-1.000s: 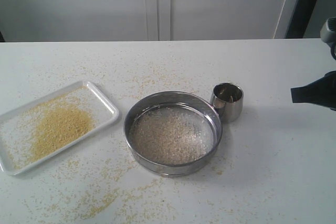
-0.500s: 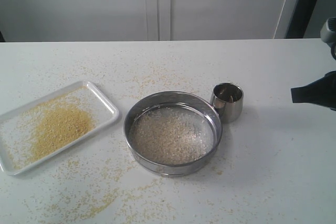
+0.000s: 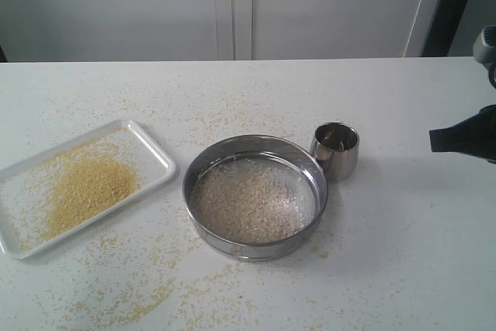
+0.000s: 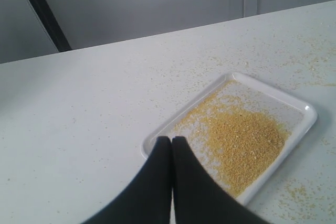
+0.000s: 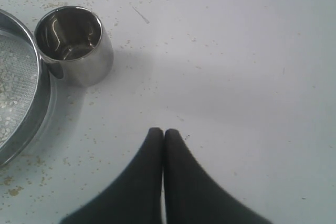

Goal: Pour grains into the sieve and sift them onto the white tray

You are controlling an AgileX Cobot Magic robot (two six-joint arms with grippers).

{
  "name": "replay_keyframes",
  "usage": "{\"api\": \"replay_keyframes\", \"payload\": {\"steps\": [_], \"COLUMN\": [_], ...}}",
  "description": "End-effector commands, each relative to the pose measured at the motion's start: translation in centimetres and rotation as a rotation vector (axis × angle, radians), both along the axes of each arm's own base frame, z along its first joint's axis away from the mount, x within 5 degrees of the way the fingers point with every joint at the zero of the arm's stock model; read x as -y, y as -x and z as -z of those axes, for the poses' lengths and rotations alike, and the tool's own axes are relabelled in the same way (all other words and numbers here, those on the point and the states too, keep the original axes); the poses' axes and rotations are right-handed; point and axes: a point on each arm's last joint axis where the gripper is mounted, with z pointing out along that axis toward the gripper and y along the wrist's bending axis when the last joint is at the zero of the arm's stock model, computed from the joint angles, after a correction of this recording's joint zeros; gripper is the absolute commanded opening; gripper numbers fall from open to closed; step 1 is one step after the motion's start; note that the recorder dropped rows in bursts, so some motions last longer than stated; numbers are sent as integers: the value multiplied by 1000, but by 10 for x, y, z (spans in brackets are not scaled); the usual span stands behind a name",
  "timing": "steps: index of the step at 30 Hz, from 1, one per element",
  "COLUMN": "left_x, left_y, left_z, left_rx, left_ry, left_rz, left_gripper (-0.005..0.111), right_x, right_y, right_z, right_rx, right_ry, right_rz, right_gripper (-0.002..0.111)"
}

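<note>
Exterior view: nothing has moved; pale grains [image 3: 248, 203] fill the sieve [image 3: 256, 251] and golden ones the white tray [image 3: 152, 145], so sifting looks done. Left wrist view: left gripper [image 4: 171, 140] closed, empty, near the tray. Right wrist view: right gripper [image 5: 162, 132] closed, empty, near the cup.

sieve [image 3: 256, 249]: shiny silver rim, grey mesh with a tiny criss-cross pattern
pale grains [image 3: 248, 203]: whitish beige, speckled over the mesh in the sieve
white tray [image 3: 152, 150]: plain white, left of the sieve
yellow grains [image 3: 87, 187]: golden yellow, left of the sieve on the white tray
cup [image 3: 337, 156]: shiny silver, darker inside, just right of the sieve
table [image 3: 403, 230]: white, dotted with small yellow specks, mostly in front and left of the sieve
left gripper [image 4: 171, 140]: black
right gripper [image 5: 163, 131]: black
wall [image 3: 116, 5]: pale grey
</note>
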Motion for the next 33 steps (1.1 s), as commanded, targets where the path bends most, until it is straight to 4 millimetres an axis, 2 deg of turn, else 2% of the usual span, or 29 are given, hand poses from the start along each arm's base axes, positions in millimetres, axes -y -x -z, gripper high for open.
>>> {"api": "replay_keyframes", "payload": {"steps": [1, 25, 33], "left_x": [1, -1, 0], "left_y": [1, 19, 22], "left_z": [1, 70, 83], "left_rx": [0, 26, 84], "left_ry": [26, 35, 50], "left_rz": [2, -31, -28], "left_gripper": [0, 0, 0], "right_x": [1, 1, 1], "right_y": [0, 0, 0], "right_z": [-1, -1, -1], "right_rx": [13, 13, 13], "right_ry": [0, 0, 0], "right_rz": [5, 5, 5], "right_gripper": [0, 0, 0]}}
